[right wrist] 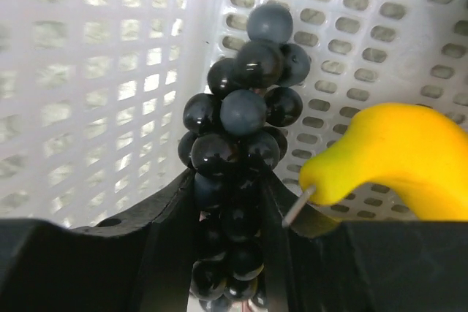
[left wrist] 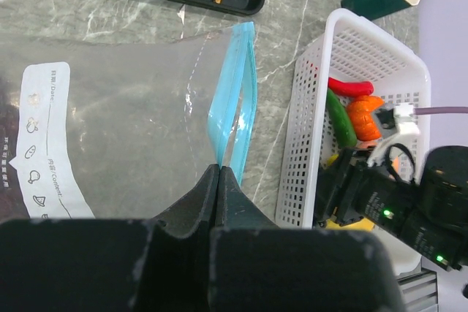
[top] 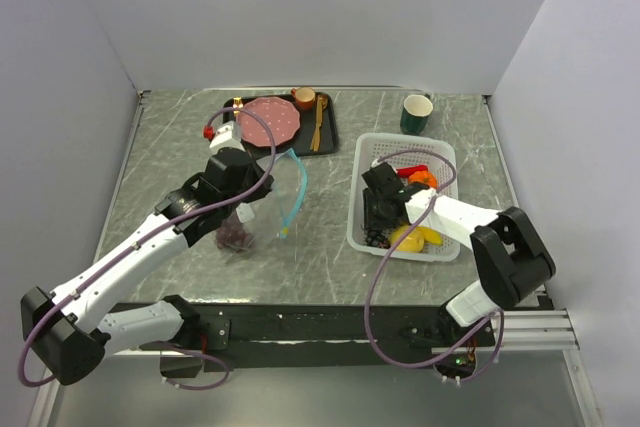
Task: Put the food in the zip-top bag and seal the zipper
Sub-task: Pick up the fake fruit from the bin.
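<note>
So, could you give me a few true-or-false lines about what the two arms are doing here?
1. The left tool pinches the zip-top bag at its blue zipper. True.
2. The right tool reaches into the bag. False: it is down in the white basket, with its fingers on both sides of the grapes.
3. A red chili lies in the basket. True.
4. The green cup lies tipped over inside the basket. False: it stands upright on the table, outside the basket.
</note>
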You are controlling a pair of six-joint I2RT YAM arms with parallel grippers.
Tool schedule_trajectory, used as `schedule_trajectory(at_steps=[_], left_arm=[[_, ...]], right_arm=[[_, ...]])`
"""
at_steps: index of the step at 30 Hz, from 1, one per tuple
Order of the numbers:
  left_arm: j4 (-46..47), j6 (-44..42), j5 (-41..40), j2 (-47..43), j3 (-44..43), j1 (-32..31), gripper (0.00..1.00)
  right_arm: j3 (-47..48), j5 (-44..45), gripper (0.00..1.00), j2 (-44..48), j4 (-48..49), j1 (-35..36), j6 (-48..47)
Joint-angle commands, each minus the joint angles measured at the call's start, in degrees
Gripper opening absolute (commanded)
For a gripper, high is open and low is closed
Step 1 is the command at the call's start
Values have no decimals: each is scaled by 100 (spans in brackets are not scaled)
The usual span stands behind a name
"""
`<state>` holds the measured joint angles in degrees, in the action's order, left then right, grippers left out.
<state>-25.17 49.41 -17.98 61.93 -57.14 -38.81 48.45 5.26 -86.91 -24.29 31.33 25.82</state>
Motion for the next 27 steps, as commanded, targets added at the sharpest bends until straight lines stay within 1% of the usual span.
schedule_trajectory(at_steps=[1,5,7,11,14,18,19,21,22,27], left_arm=[[-41,52,-109,-155,-42,5,1],[-41,43,-92,-181,-42,5,1],[-41,51,-92,-208,-42,5,1],[-50,60,-92,-243,-51,5,1],[-23,52,-48,-261,-34,5,1],[-93,16,-65,-269,-60,14,1],[-146,8,-100,-269,-77,5,1],[-173,-1,-136,-278,-78,13,1],[-164,7,-136,-278,-69,5,1],[-85,16,-136,-278,-16,5,1]], right_arm=[[42,282,39,631,171,-13,45],[130,572,39,869,276,-30,221],[270,590,39,826,285,-31,274],[437,801,42,449,434,-39,371],[674,863,42,-16,408,-48,362],[736,1021,42,-344,557,-39,414],[719,1013,38,-335,601,-31,397],[701,1082,37,-195,601,-31,388],[710,1100,32,-116,584,-39,388],[631,1215,32,701,496,-39,388]])
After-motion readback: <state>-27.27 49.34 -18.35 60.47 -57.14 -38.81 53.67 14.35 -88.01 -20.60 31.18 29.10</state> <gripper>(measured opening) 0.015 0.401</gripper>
